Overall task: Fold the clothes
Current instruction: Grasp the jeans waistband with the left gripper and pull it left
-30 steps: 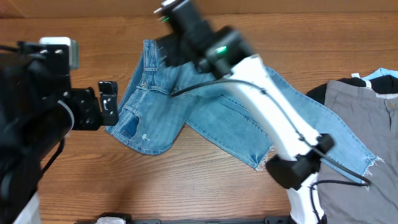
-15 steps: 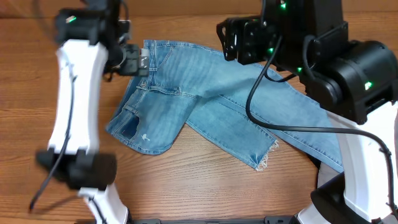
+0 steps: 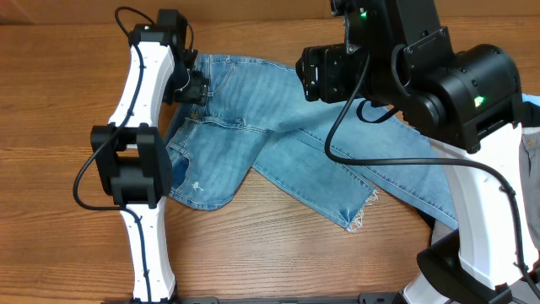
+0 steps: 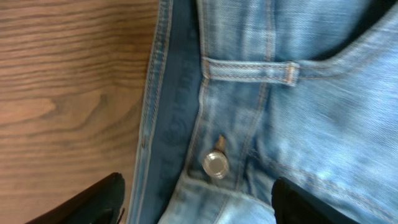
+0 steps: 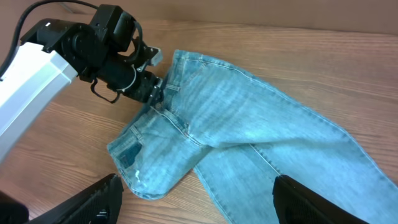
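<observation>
The light-blue jeans (image 3: 287,135) lie spread on the wooden table, with the waist at the left and the legs running right to a frayed hem (image 3: 359,215). My left gripper (image 3: 196,84) is down at the waistband. In the left wrist view it (image 4: 198,182) stands open, one finger over bare wood and the other over denim, with the metal button (image 4: 215,163) and a belt loop (image 4: 249,70) just ahead. My right gripper (image 5: 196,183) is open and empty, high above the jeans (image 5: 249,137). From there I see the left arm (image 5: 118,56).
The right arm's dark body (image 3: 439,76) hangs over the upper leg and hides part of it. A sliver of grey cloth (image 3: 533,156) shows at the right edge. Bare wood (image 3: 278,253) lies in front of the jeans and to their left.
The left arm swung in from the left edge to the waistband and its jaws narrowed a little. The right arm pulled back from over the waist to the right.
</observation>
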Motion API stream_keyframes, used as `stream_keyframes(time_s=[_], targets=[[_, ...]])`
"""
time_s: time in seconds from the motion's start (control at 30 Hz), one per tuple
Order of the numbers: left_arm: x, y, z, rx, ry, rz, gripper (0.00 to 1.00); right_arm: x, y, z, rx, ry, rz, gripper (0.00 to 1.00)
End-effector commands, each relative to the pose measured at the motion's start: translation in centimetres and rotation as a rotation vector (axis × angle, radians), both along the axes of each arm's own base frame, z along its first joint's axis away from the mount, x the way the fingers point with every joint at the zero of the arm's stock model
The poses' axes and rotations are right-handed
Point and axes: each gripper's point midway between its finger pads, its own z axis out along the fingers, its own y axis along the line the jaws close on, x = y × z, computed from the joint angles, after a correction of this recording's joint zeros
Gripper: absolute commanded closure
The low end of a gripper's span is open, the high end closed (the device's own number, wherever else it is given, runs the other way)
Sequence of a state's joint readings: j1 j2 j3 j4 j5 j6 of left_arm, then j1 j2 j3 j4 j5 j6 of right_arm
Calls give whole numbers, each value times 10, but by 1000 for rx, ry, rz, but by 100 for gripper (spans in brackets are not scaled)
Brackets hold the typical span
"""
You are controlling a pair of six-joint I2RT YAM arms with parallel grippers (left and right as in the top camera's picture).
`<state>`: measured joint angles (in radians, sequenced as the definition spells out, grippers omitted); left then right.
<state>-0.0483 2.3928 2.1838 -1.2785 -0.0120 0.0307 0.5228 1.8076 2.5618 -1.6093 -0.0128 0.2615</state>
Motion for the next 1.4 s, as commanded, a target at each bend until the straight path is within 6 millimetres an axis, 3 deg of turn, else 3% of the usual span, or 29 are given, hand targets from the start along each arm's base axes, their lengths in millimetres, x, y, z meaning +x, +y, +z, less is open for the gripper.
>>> stream_keyframes(time_s=[0.0, 0.13, 0.23, 0.3, 0.37, 0.53, 0.67, 0.7, 0.8, 1.03, 1.17, 1.2, 1.37], targets=[[-2, -2, -30, -22, 56, -50, 30, 1, -6, 4, 2, -13, -21, 19], [-8, -13, -56, -97, 112, -106, 43, 2, -8, 4, 2, -14, -27, 19], [-11, -10, -71, -85, 142, -102, 55, 4, -11, 4, 2, -13, -35, 19], [-13, -1, -80, -40, 160, -97, 69, 5, -13, 4, 2, -13, -41, 19], [-17, 23, -91, 64, 188, -29, 96, 6, -15, 4, 1, -11, -49, 20], [-30, 102, -100, 285, 221, 254, 96, 9, -28, -4, -1, 29, -100, 19], [-42, 162, -96, 279, 217, 458, 96, 12, -39, -22, -34, 89, -132, 19], [-51, 187, -95, 270, 221, 525, 96, 14, -45, -33, -47, 127, -156, 20], [-71, 233, -94, 208, 232, 653, 96, 19, -56, -56, -65, 200, -209, 19], [-79, 266, -73, -136, 173, 789, 96, 26, -64, -122, -100, 374, -262, 19], [-69, 265, -48, -245, 116, 764, 96, 27, -55, -171, -92, 473, -251, 19], [-62, 257, -31, -305, 85, 744, 90, 27, -55, -196, -83, 516, -290, 21], [-44, 243, 28, -389, -35, 679, 79, 15, -21, -247, 52, 636, -183, 25]])
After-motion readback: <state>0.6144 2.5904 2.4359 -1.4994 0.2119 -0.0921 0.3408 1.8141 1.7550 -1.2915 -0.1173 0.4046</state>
